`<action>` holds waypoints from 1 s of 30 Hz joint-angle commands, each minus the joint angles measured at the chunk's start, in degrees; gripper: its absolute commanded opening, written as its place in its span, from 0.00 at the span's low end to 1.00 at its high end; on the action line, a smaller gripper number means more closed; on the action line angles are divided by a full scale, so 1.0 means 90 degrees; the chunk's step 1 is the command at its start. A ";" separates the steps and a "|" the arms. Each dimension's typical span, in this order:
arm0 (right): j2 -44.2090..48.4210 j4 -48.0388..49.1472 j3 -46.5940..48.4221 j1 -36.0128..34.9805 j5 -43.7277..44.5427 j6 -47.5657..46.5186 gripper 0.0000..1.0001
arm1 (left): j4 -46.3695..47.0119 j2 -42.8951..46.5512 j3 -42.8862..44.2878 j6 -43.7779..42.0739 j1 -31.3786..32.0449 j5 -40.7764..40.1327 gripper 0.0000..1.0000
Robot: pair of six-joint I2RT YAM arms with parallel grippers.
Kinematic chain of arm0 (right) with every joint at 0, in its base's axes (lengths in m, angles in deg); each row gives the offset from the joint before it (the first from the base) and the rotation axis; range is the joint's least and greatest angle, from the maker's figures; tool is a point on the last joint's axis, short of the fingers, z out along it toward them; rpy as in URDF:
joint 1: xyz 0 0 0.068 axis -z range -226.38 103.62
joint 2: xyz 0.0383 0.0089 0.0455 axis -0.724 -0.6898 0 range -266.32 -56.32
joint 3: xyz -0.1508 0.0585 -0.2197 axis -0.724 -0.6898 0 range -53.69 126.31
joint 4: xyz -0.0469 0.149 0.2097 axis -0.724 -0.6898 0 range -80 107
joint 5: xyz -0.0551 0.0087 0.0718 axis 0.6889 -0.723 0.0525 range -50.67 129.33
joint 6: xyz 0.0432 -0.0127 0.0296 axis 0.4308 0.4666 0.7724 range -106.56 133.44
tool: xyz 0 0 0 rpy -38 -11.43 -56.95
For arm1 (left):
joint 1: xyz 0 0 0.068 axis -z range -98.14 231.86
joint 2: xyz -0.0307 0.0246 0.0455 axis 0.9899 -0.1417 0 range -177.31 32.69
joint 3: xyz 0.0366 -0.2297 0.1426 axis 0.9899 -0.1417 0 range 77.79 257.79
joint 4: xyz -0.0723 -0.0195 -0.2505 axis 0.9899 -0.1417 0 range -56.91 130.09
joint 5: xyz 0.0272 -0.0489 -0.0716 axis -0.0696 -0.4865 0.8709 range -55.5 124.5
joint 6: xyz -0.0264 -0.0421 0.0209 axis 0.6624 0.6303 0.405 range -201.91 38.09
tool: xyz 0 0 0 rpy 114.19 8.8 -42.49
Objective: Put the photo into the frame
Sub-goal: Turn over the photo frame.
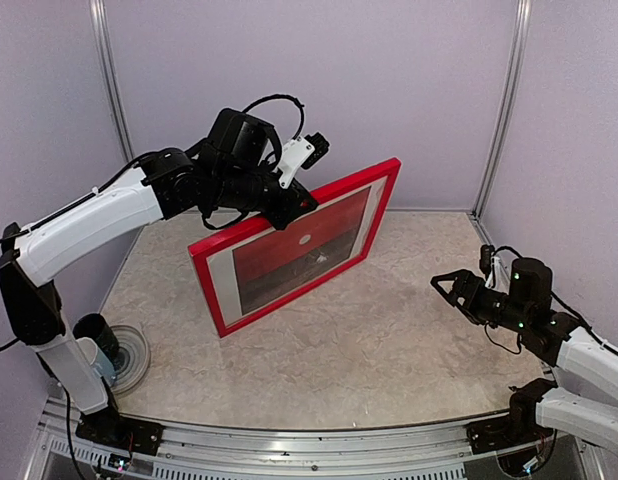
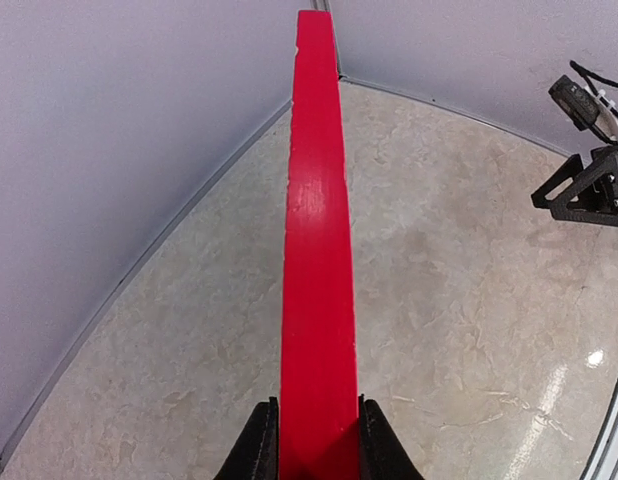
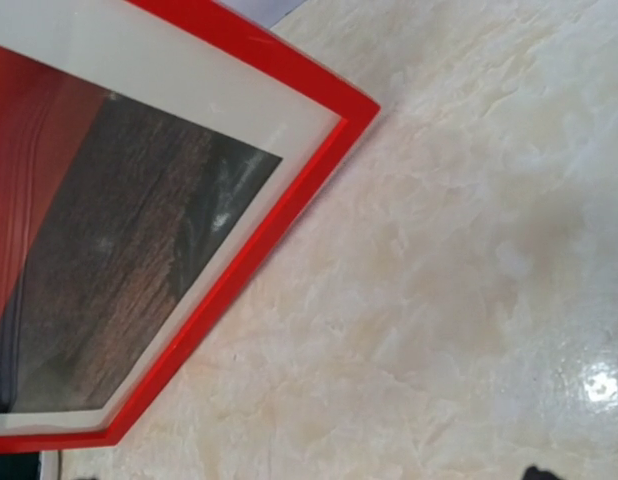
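Observation:
The frame [image 1: 206, 290], red on its front, stands tilted on its lower edge on the table, left of centre. The photo [image 1: 299, 250] sits inside it, showing red sky and dark sea with a white border. My left gripper [image 1: 289, 212] is shut on the frame's top edge. In the left wrist view that red edge [image 2: 317, 250] runs away from the gripper [image 2: 317, 440], with a black finger [image 2: 259, 445] on either side. My right gripper [image 1: 441, 288] hangs open and empty at the right, apart from the frame. The right wrist view shows the frame's corner [image 3: 259, 240] and the photo [image 3: 109, 260].
The marbled table [image 1: 389, 350] has pale walls close behind and at both sides. A dark cylinder on a clear round disc [image 1: 119, 350] stands at the left edge, by the left arm's base. My right gripper [image 2: 579, 190] also shows in the left wrist view.

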 commanded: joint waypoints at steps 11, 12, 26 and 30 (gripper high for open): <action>0.0082 -0.0103 0.0319 -0.0023 0.0260 -0.0247 0.91 | 0.0503 -0.0115 0.0665 0.1006 -0.0300 0.2255 0.00; 0.0131 -0.0195 0.0375 -0.0021 0.0318 -0.0305 0.91 | 0.0474 -0.0156 0.0698 0.1013 -0.0349 0.2367 0.00; 0.0396 -0.0810 0.0851 0.0055 0.0814 -0.0847 0.95 | 0.0052 -0.0961 0.1162 0.1318 -0.1208 0.3734 0.00; 0.0257 -0.0740 0.0805 0.0076 0.0796 -0.0833 0.96 | -0.0183 -0.1302 0.1525 0.1315 -0.1445 0.3951 0.00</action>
